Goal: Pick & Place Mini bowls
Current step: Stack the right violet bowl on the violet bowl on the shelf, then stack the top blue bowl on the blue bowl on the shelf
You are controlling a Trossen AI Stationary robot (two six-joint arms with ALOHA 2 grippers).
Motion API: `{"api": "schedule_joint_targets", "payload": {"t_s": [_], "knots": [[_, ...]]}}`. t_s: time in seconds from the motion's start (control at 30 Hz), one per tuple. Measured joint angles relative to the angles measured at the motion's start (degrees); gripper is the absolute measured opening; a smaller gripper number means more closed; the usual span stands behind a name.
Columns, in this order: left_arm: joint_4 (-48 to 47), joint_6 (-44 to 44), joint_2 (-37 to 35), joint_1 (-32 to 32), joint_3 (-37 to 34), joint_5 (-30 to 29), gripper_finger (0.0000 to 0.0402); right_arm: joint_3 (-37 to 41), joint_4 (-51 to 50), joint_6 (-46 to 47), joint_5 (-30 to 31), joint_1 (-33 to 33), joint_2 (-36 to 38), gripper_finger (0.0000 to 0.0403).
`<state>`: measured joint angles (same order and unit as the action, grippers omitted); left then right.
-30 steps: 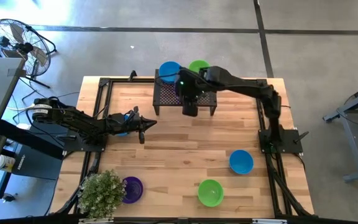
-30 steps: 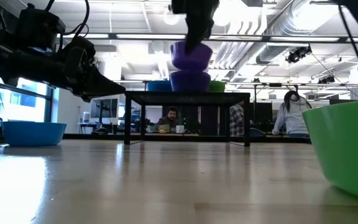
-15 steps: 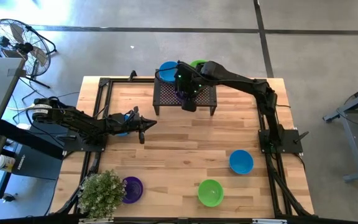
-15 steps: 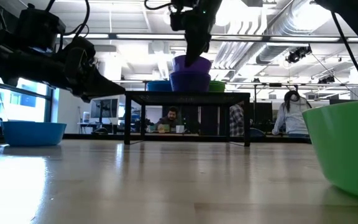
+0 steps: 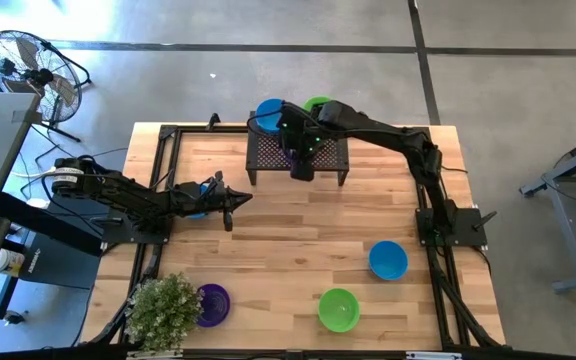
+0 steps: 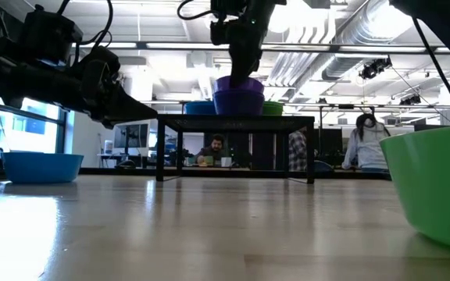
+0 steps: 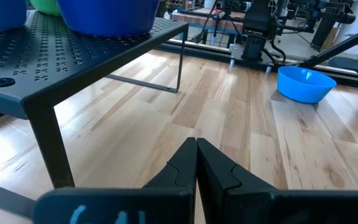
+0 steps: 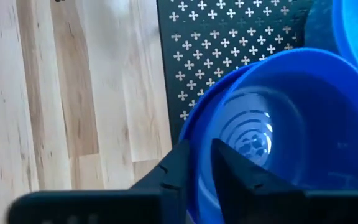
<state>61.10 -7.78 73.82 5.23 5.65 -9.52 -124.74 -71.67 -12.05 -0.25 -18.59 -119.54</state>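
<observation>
You are setting a purple mini bowl (image 6: 239,83) into another purple bowl (image 6: 239,101) on the black rack (image 5: 298,155). The right hand (image 8: 197,163) is straddling the top bowl's rim, fingers parting but not yet clear, so this is looking like the release; next you are needing to open fully and lift straight up without dragging the stack. A blue bowl (image 5: 271,112) and green bowl (image 5: 318,104) are crowding the rack's far edge. The left hand (image 5: 230,204), clenched and empty, is hovering over the counter (image 5: 298,230) left of the rack, beside another blue bowl (image 6: 41,166).
</observation>
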Motion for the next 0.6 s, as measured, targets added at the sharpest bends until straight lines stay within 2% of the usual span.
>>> {"api": "schedule_joint_targets", "payload": {"t_s": [0.27, 0.47, 0.6], "knots": [[0.0, 0.0, 0.0, 0.0, 0.0, 0.0, 0.0, -0.1, -0.1, 0.1, 1.3, 0.3, 1.9, 0.0125], [-0.1, 0.0, 0.0, 0.0, 0.0, 0.0, 0.0, -0.1, 0.0, 0.5, 1.4, 0.6, 5.8, 0.0128], [-0.6, 0.0, 0.0, 0.0, 0.0, 0.0, 0.0, 1.8, 0.6, -0.3, -0.4, 1.0, 8.4, 0.011]]}}
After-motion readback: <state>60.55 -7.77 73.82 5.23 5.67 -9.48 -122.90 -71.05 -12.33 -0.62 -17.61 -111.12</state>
